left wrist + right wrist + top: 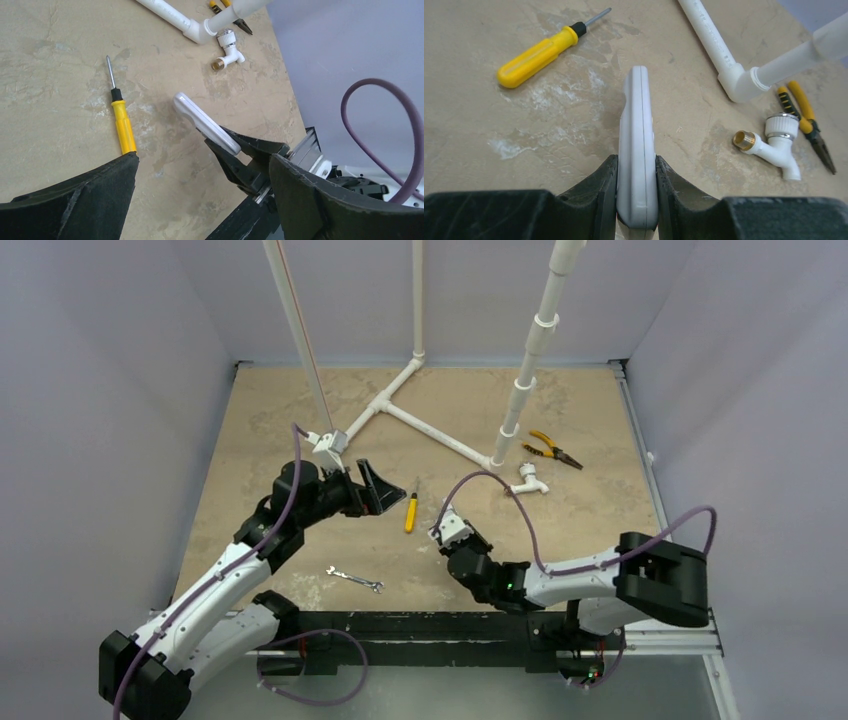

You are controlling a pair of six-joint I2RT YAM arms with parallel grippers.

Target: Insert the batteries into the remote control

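Edgewise, slim white remote — pinched, rt claw

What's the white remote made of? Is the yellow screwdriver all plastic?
The slim white rectangular remote control looks like smooth, slightly glossy plastic: a moulded seam runs along its edge. The yellow-handled screwdriver seems mixed: a shiny yellow plastic handle, and a thin grey shaft that looks like metal.
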